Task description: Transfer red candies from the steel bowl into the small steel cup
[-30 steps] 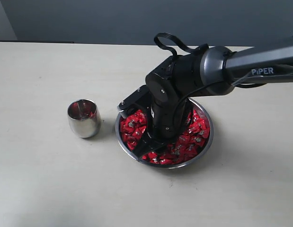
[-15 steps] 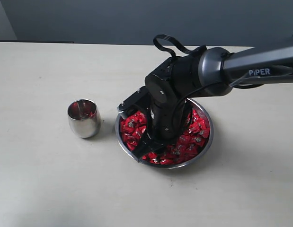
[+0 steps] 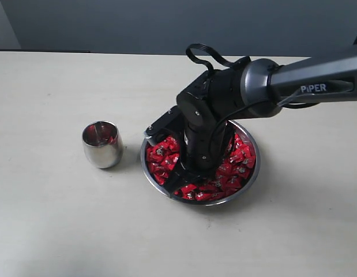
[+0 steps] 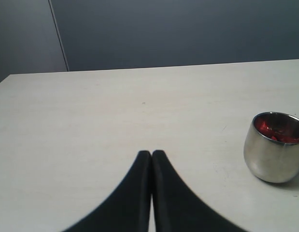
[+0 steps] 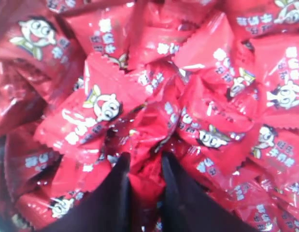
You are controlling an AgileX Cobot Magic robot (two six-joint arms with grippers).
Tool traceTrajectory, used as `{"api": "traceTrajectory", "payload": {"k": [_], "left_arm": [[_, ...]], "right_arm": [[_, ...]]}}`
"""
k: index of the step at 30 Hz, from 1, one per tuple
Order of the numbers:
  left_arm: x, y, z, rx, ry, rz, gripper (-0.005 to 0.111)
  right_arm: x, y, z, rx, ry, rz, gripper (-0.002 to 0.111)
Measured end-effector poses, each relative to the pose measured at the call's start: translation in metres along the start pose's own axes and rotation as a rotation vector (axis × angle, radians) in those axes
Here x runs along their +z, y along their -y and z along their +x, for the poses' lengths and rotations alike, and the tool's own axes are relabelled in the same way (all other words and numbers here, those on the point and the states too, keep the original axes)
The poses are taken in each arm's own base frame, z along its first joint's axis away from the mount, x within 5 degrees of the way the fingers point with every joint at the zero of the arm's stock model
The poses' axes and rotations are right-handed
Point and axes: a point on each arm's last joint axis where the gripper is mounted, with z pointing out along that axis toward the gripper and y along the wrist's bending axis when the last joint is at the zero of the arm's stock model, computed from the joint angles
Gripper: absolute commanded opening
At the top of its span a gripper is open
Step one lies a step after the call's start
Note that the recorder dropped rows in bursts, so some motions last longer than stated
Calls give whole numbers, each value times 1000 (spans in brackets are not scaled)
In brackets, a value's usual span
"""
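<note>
The steel bowl [image 3: 254,170] sits mid-table, heaped with red candies [image 3: 239,164]. My right gripper [image 3: 181,175] is plunged into the pile near the bowl's middle, toward its front. Seen from the right wrist, the gripper [image 5: 143,158] has its dark fingers pinched on a red candy [image 5: 148,180], with more red candies [image 5: 101,104] packed all around. The small steel cup [image 3: 101,144] stands upright left of the bowl, a short gap away. In the left wrist view the cup [image 4: 274,150] holds a few red candies [image 4: 279,135]. My left gripper [image 4: 151,153] is shut and empty, hovering over bare table short of the cup.
The pale tabletop [image 3: 51,219] runs back to a dark grey wall [image 3: 109,23]. The right arm's dark body and cable loop [image 3: 207,55] cover the bowl's middle and back. The left arm does not show in the exterior view.
The right gripper's fingers have drawn together in the candy pile and pressed slightly deeper. Cup and bowl have not moved.
</note>
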Motion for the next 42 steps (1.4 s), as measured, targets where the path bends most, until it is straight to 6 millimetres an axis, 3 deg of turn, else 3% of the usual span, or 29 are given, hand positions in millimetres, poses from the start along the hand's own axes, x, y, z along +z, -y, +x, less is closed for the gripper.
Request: {"api": "traceTrajectory", "payload": {"k": [12, 18, 27, 33, 37, 42], "left_arm": [[0, 0, 0, 0, 0, 0, 0], [0, 0, 0, 0, 0, 0, 0], [0, 0, 0, 0, 0, 0, 0], [0, 0, 0, 0, 0, 0, 0], [0, 0, 0, 0, 0, 0, 0], [0, 0, 0, 0, 0, 0, 0]], "right_arm": [[-1, 1, 0, -5, 2, 8, 3], [-16, 3, -1, -13, 42, 25, 3], [-21, 8, -1, -12, 50, 70, 3], [-46, 13, -4, 15, 161, 104, 3], [-66, 31, -6, 110, 278, 85, 3], [-77, 70, 1, 258, 324, 63, -1]]}}
